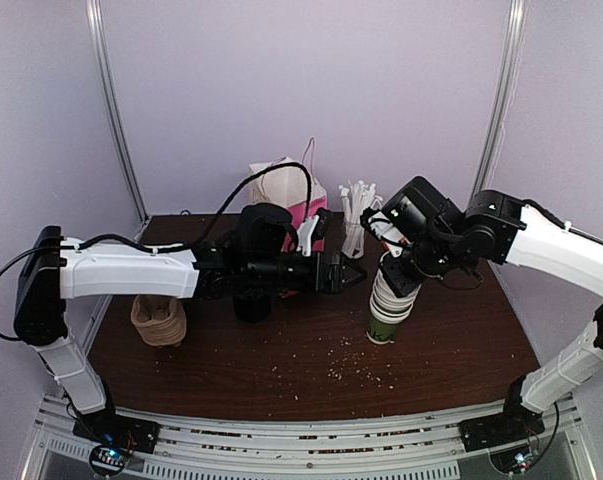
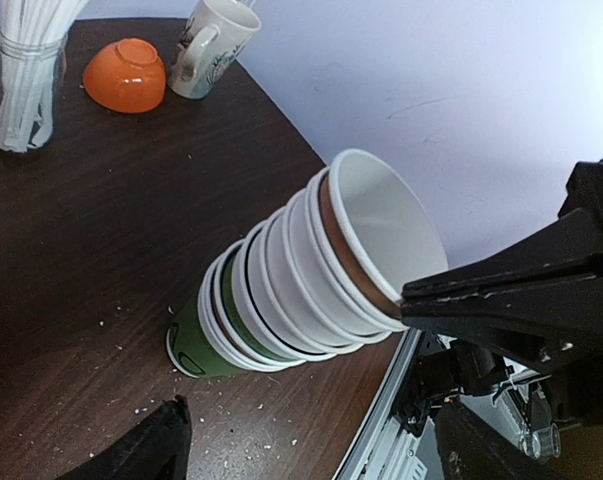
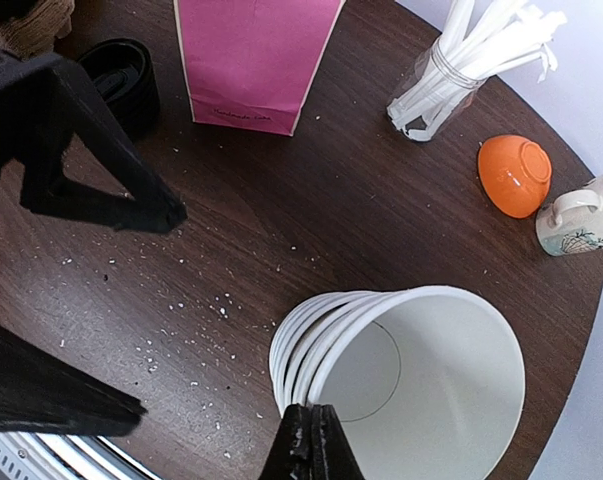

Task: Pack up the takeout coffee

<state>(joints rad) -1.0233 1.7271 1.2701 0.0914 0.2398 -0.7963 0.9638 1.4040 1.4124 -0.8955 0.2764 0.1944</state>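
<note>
The left claw (image 1: pixel 349 272) stands wide, holding nothing, its tips pointing right at the stack of paper cups (image 1: pixel 391 300) just beside it without touching. The right claw (image 3: pixel 311 445) is pinched tight on the near rim of the stack's top white cup (image 3: pixel 421 370). The stack leans, and its green bottom cup (image 2: pixel 196 350) meets the dark table (image 1: pixel 431 350) among scattered crumbs. A stack of black cup lids stands well apart from both claws, left of centre and partly hidden under the left arm in the top view. It shows clearly, just left of the pink paper bag (image 3: pixel 251 60). A brown woven lump (image 1: pixel 159 320) sits further left. On the far right are a jar of white straws (image 3: pixel 451 70), an upturned orange bowl (image 3: pixel 514 175) and a beige mug (image 3: pixel 581 215).
</note>
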